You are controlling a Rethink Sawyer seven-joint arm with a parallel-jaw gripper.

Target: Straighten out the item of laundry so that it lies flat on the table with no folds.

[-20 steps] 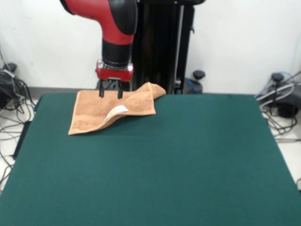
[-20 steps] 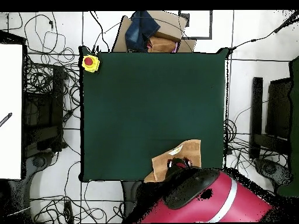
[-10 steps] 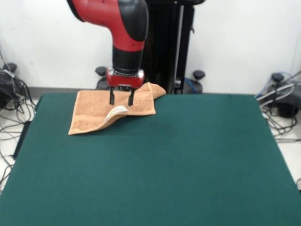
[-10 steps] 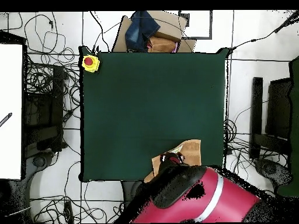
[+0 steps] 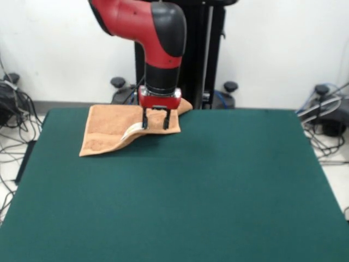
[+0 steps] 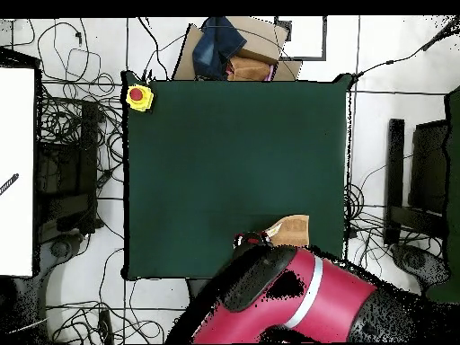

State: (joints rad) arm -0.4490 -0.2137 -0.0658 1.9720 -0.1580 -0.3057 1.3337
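**One towel, one arm, claw spread over the folded edge**

There was a single peach-orange towel [image 5: 112, 128] on the green desk [image 5: 180, 191], one red and black arm, and one claw [image 5: 155, 123]. The towel lay in the far corner of the desk on the picture's left in the front view, close to the pedestal; it was not flat, with one corner turned over so that a small white label [image 5: 131, 130] showed, and another corner humped up beside the arm. In the overhead view only a small part of the towel [image 6: 292, 230] showed, the rest being covered by the arm, and a yellow box with a red button [image 6: 137, 95] sat at the desk's opposite corner.

The arm came down from the upper left, bent at its black elbow, and its wrist pointed straight down. The claw's two dark fingers [image 5: 145, 120] stood apart, their tips down at the towel's near edge just beside the label; whether they touched the cloth could not be told
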